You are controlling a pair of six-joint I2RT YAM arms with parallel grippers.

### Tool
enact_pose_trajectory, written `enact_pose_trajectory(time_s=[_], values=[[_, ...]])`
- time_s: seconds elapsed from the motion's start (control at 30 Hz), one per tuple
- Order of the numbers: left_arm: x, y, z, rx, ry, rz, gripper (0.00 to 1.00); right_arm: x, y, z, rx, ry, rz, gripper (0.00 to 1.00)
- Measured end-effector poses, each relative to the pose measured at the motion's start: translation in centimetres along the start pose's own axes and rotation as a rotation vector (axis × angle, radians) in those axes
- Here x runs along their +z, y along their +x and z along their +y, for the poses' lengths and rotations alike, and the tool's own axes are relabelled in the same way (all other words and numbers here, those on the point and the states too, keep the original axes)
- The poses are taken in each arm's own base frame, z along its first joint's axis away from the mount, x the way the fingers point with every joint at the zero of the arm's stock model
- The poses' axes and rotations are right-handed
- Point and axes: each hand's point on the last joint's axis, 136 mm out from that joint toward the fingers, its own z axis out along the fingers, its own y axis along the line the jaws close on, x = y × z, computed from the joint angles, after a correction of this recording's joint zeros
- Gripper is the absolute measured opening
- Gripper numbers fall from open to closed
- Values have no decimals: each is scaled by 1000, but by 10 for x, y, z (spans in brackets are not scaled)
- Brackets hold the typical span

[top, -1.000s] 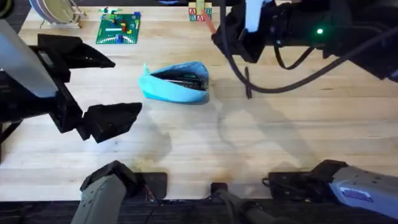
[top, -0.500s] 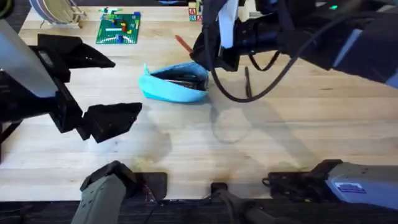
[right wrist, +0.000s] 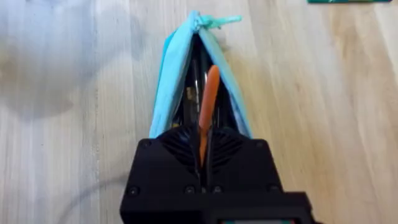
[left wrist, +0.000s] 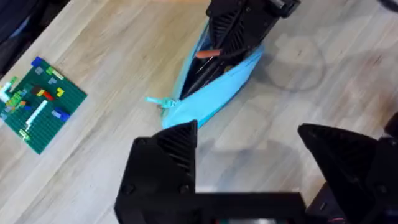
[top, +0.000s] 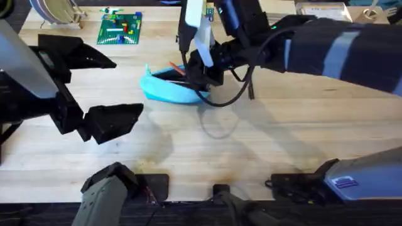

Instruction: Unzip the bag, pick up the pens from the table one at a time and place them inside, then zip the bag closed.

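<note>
bag [top: 173, 91] on table [top: 282, 138], mid-rear; pen [top: 176, 68] over its open mouth, in right gripper [top: 200, 70]; left gripper [top: 94, 88] to its left.

Light-blue bag [right wrist: 171, 74]; orange pen [right wrist: 207, 99]; black right pincer [right wrist: 204, 163].
</note>
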Motion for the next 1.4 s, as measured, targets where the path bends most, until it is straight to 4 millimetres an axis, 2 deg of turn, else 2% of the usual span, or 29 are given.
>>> enact_pose_trajectory(time_s=[0.17,0.37,0.4,0.53,0.57,0.6,1.07,1.17,1.4], values=[[0,0,0,0,0,0,994,10,9,0,11,-14,17,33],[0,0,0,0,0,0,994,10,6,-2,4,-5,7,33],[0,0,0,0,0,0,994,10,6,-2,4,-4,5,249],[0,0,0,0,0,0,994,10,5,-2,2,-4,3,843],[0,0,0,0,0,0,994,10,5,-2,-1,-4,3,951],[0,0,0,0,0,0,994,10,5,-2,-2,-3,3,985],[0,0,0,0,0,0,994,6,2,-5,44,16,2,998],[0,0,0,0,0,0,994,-9,-5,-16,78,92,7,998],[0,0,0,0,0,0,994,-61,-17,-39,168,311,36,998]])
